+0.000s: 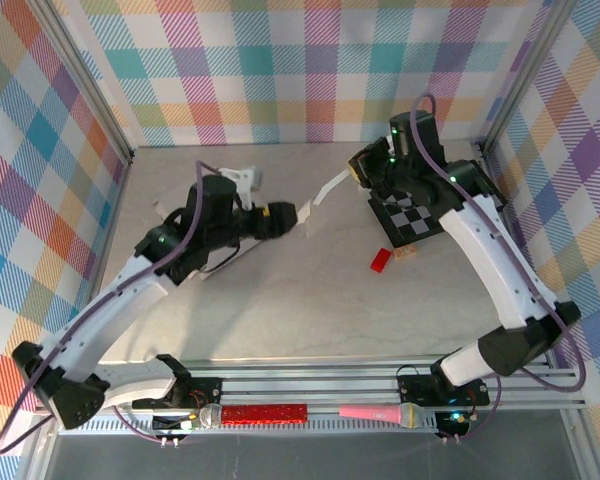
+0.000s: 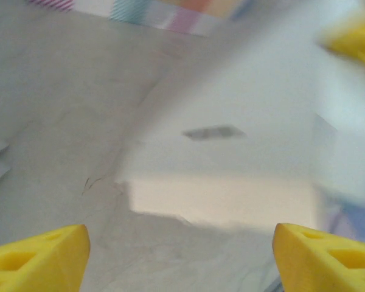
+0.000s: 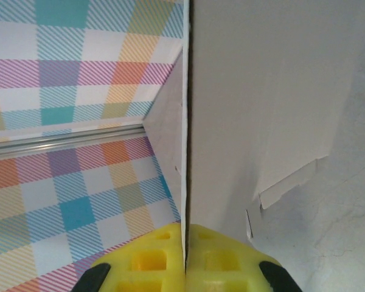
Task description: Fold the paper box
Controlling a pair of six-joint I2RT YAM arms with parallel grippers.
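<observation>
Pinching the thin, smooth white edge of the paper box (image 3: 261, 91), right pincer (image 3: 185, 236) is clamping it; left pincer (image 2: 179, 236) is hovering wide open, flat panel just ahead.

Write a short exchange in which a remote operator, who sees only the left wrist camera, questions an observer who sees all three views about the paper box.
Operator: My fingers are apart, with the paper box blurred ahead of them. Does the other arm have hold of it?
Observer: Yes. The right gripper is shut on the sheet's edge, which stands upright between its fingers.
Operator: Is anything loose lying nearby?
Observer: From above, a small red block lies on the table, close to a checkered board.
</observation>
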